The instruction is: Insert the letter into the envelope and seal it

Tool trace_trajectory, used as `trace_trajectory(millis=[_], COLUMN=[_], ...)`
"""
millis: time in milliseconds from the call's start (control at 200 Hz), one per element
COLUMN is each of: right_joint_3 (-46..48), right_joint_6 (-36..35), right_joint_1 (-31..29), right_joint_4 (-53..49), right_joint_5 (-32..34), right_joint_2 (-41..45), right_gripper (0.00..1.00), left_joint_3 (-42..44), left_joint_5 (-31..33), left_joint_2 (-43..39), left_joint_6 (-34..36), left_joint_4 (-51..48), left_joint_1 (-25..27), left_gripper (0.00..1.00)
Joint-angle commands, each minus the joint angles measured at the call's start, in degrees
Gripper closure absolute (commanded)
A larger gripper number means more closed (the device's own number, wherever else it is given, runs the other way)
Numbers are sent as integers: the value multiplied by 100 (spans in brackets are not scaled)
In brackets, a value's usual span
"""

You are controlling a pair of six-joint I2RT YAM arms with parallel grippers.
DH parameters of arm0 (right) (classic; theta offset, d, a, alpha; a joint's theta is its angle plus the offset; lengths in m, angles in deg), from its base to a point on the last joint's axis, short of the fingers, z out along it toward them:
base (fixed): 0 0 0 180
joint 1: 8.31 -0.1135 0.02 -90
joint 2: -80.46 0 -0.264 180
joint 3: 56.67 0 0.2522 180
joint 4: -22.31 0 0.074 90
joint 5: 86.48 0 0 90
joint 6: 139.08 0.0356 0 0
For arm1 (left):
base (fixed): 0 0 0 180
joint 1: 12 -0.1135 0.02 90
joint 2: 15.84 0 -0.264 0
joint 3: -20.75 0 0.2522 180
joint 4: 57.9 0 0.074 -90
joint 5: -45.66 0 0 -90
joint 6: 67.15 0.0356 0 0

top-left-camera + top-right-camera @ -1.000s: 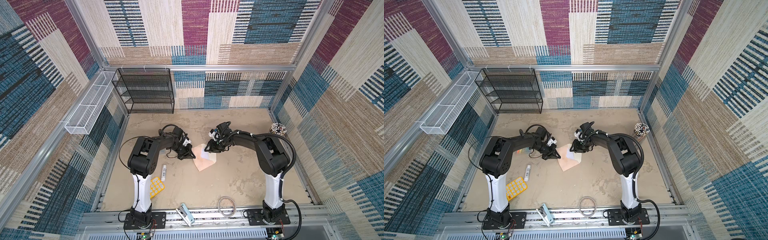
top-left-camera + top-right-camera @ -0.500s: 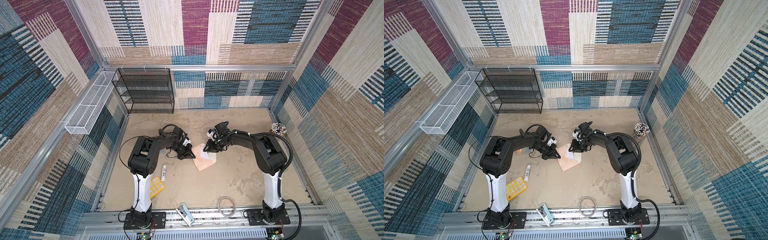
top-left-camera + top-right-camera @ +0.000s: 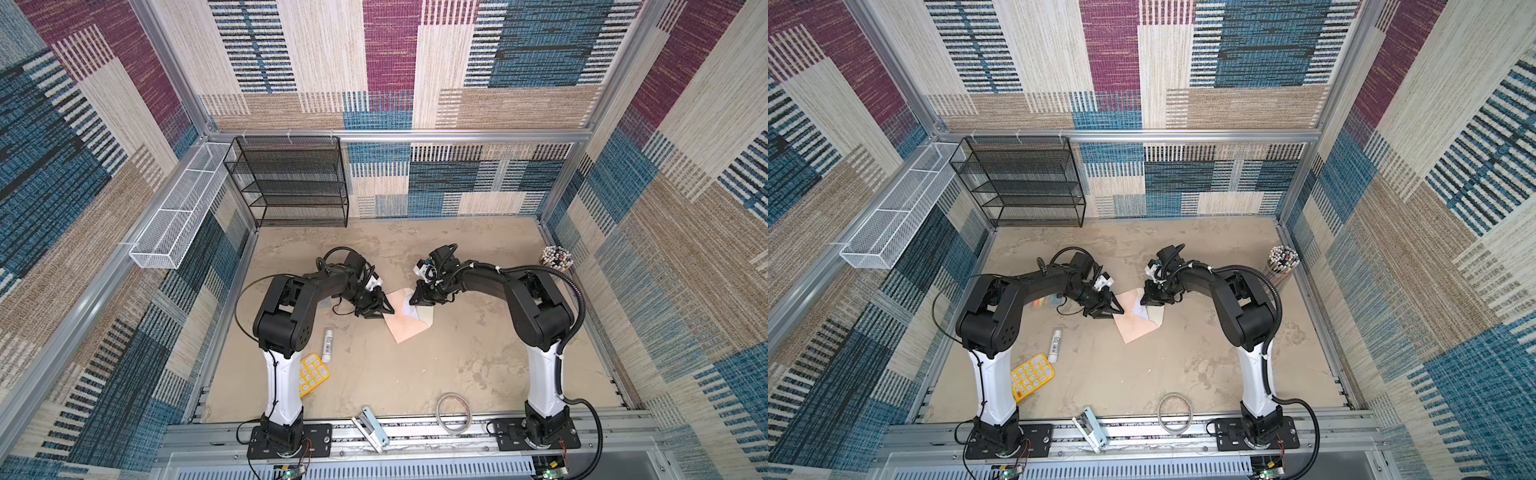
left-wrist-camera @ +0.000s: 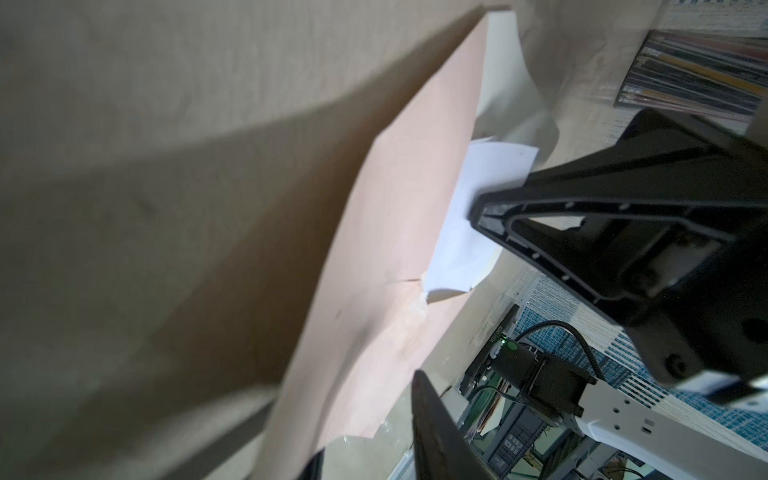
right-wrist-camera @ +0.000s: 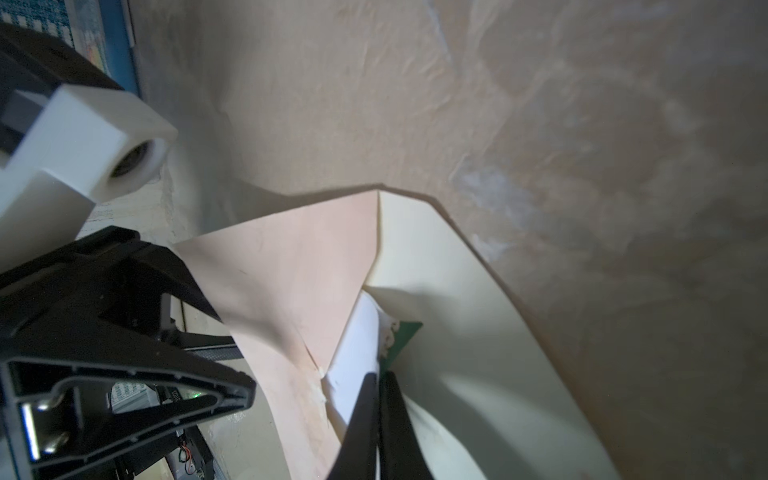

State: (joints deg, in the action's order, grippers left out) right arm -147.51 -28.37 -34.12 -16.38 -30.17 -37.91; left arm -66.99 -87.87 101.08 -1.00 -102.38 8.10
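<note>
Inserting the letter point(image 5: 357, 345) is under way but not complete. The white sheet sits partway inside the envelope point(image 5: 291, 270), with one corner and a strip of its green border showing outside the mouth. In a top view the letter point(image 3: 408, 308) appears as a small white patch at the mouth end of the envelope point(image 3: 405, 328). The cream flap point(image 5: 436, 270) stands open and curls up beside the sheet; it is not folded down.

The right gripper point(image 5: 376, 380) has its jaws fully closed on the exposed edge of the letter, pinching it close to the green border. The left gripper point(image 4: 444, 293) has its jaws partly open and grips nothing. It sits at the envelope's side edge, facing the right gripper; contact with the paper cannot be confirmed.

The envelope lies near the middle of the desk point(image 3: 374, 374), between the two grippers, and appears bowed rather than flat. A white tube point(image 3: 328, 337) and a yellow calculator point(image 3: 313, 372) lie well apart from it, near the left arm.

Status, as judged: insertion partial. Left to do: push the sheet fully in, release it, fold the flap over the mouth and press it shut.
</note>
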Motion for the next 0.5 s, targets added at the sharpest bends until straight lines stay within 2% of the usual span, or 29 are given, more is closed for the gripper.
trace_trajectory(millis=[0, 190, 491], right_joint_3=[47, 105, 217], right_joint_6=[-31, -88, -130], right_joint_1=[-11, -13, -12], right_joint_4=[49, -12, -22], right_joint_5=[188, 353, 367], right_joint_2=[97, 207, 282], right_gripper=[94, 94, 94], left_joint_3=[57, 103, -44], left_joint_5=[235, 274, 313], left_joint_2=[-101, -123, 82], left_joint_6=[92, 41, -50], left_joint_4=[-43, 55, 207], left_joint_1=[-23, -57, -50], left_gripper=[63, 77, 87])
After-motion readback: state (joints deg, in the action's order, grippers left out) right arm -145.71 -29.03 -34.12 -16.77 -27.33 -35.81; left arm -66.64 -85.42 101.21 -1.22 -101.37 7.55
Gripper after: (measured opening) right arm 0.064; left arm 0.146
